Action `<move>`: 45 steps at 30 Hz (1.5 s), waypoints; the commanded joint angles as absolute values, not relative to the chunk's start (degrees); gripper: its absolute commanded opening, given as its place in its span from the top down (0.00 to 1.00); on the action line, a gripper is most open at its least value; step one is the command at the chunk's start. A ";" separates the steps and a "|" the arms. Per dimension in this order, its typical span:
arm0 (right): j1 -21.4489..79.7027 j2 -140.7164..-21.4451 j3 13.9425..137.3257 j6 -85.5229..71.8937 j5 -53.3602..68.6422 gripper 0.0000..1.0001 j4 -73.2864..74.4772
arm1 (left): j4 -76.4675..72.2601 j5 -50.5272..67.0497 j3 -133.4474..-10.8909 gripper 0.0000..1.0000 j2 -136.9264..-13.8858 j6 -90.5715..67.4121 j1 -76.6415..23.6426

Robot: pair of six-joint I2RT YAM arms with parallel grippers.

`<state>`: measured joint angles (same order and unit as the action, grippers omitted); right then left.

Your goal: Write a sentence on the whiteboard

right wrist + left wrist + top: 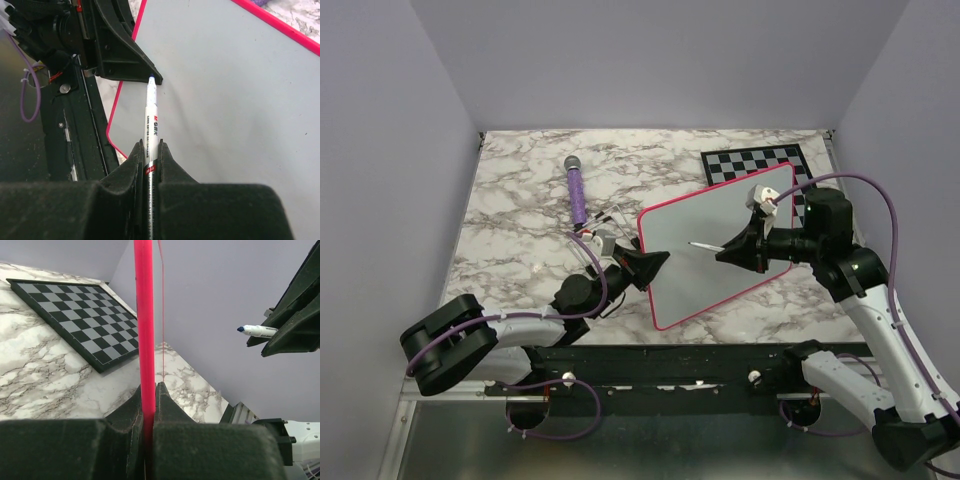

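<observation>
marble table [520, 215] holds chessboard [750, 162] behind whiteboard [720, 260], microphone [577, 190] left.

Right end effector [150, 150] pinching marker [151, 112], tip over pink-rimmed whiteboard [225, 100]

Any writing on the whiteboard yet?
No: in the right wrist view the whiteboard is blank, with no blue strokes anywhere near the marker tip.
</observation>
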<state>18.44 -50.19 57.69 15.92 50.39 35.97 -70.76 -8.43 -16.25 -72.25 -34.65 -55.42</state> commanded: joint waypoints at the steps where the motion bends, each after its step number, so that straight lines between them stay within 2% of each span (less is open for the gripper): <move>1: 18.72 -49.40 56.52 14.42 50.88 1.00 34.02 | -70.14 -10.99 -16.35 1.00 -72.86 -30.41 -55.81; 25: 19.16 -53.35 61.88 13.54 44.56 1.00 34.19 | -69.08 -13.71 -17.40 1.00 -73.83 -31.73 -56.86; 38: 23.29 -54.14 60.74 10.37 32.44 1.00 28.66 | -68.73 -15.82 -18.02 1.00 -74.18 -33.13 -57.57; 45: 24.96 -54.40 59.68 11.34 30.24 0.99 27.77 | -68.55 -16.52 -18.28 1.00 -74.44 -33.40 -57.74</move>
